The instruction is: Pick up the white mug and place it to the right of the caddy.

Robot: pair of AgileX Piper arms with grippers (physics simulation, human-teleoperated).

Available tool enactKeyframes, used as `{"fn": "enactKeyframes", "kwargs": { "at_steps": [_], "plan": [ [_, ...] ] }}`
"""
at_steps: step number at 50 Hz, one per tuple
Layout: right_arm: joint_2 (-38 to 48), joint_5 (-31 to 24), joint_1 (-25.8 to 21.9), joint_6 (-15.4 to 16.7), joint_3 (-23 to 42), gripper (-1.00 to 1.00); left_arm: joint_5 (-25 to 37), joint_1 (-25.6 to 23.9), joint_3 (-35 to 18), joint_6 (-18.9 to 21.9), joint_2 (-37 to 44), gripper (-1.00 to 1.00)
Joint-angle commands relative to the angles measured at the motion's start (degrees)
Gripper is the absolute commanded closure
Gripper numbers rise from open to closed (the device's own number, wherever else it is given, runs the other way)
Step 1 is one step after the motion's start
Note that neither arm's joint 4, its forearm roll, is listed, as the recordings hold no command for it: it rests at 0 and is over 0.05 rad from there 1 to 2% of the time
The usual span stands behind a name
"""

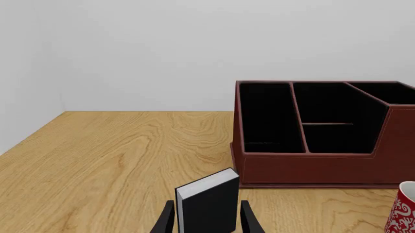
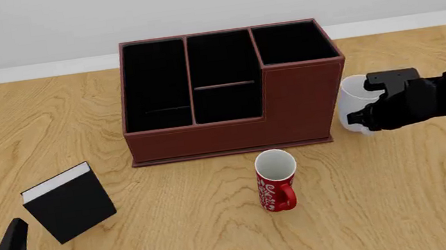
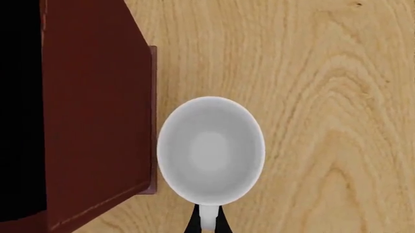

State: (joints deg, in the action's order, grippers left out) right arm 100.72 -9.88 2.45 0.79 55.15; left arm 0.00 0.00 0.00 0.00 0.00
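Right of caddy (image 2: 228, 92) | white mug (image 2: 353, 102) beside wall | right gripper (image 3: 206, 224) clamped on handle

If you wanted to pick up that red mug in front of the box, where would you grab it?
By the rim, from straight above. The red mug stands upright with its mouth open to the top, and its handle points toward the near edge of the table. One finger inside the wall and one outside, away from the handle, looks safest. Bare wood surrounds it, so nothing blocks the descent.
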Motion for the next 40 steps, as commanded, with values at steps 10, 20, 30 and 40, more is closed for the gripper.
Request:
{"fn": "enactKeyframes", "kwargs": {
  "at_steps": [10,20,30,40],
  "plan": [
    [2.4,1.0,0.9,-0.2,0.1,1.00,0.0,0.0,0.0,0.0,0.0,-1.00],
    [2.7,1.3,0.9,-0.6,-0.2,1.00,0.0,0.0,0.0,0.0,0.0,-1.00],
    [2.8,1.4,1.5,-0.6,-0.2,1.00,0.0,0.0,0.0,0.0,0.0,-1.00],
    [2.6,1.4,1.6,-0.4,-0.4,1.00,0.0,0.0,0.0,0.0,0.0,-1.00]
  ]
}}
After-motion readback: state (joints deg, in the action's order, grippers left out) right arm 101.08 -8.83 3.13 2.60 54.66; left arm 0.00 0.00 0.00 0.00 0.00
